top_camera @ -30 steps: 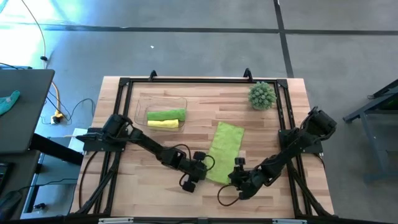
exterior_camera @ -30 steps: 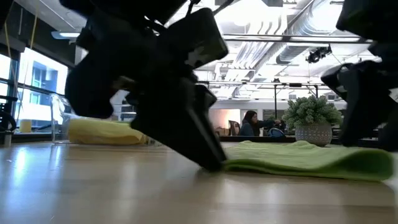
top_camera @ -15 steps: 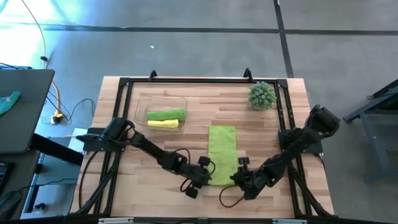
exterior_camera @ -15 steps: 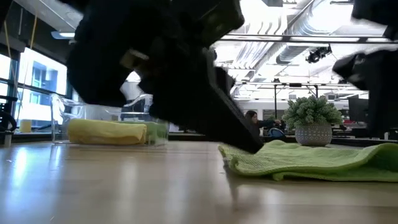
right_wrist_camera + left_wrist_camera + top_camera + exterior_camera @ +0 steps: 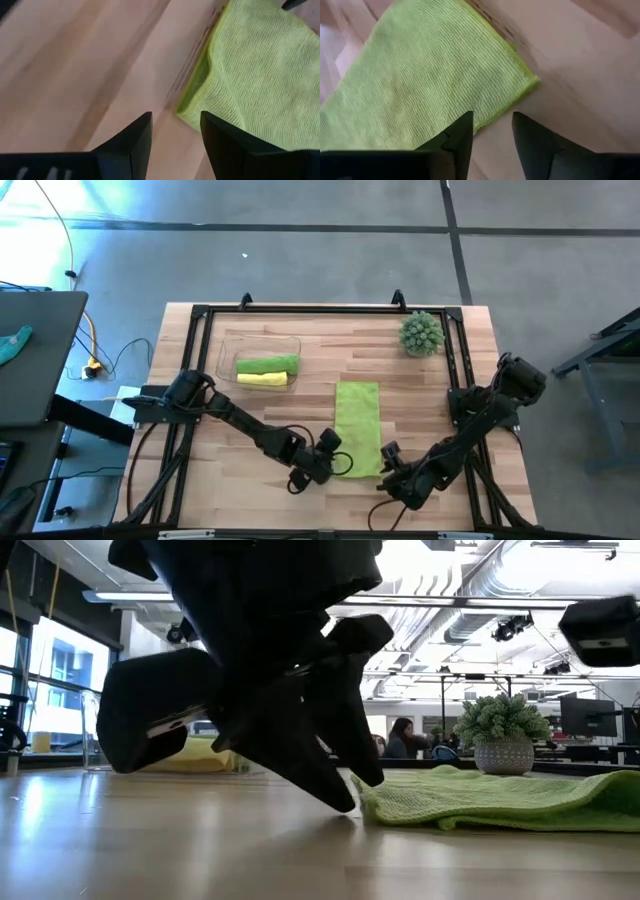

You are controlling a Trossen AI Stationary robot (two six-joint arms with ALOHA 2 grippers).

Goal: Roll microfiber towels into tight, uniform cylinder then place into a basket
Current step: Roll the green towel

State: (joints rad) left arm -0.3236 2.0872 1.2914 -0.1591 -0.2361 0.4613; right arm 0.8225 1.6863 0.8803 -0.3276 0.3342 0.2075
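Observation:
A lime green microfiber towel (image 5: 358, 425), folded into a long strip, lies flat on the wooden table and runs from far to near. My left gripper (image 5: 340, 468) stands open at the strip's near left corner (image 5: 532, 80). My right gripper (image 5: 388, 464) is open beside the near right corner (image 5: 186, 111), clear of the cloth. The clear basket (image 5: 225, 345) at the far left holds a rolled green towel (image 5: 268, 364) and a rolled yellow towel (image 5: 262, 379), lying side by side. My left gripper points slanting down at the towel's left edge. One fingertip (image 5: 466, 120) stands right at that edge, the other over bare wood. Whether the fingertip touches the cloth, I cannot tell. The towel lies flat on the table.
A spiky green plant (image 5: 421, 333) in a pot stands at the far right corner. A black frame (image 5: 300, 308) runs along the table's edges. Bare wood lies between the basket and the towel. A person (image 5: 402, 738) sits in the room beyond.
The towel has turned about on the table: it lay slanted, its near end to the left, and now lies straight from far to near. My left gripper has rolled its wrist. My right gripper has drawn toward the near edge.

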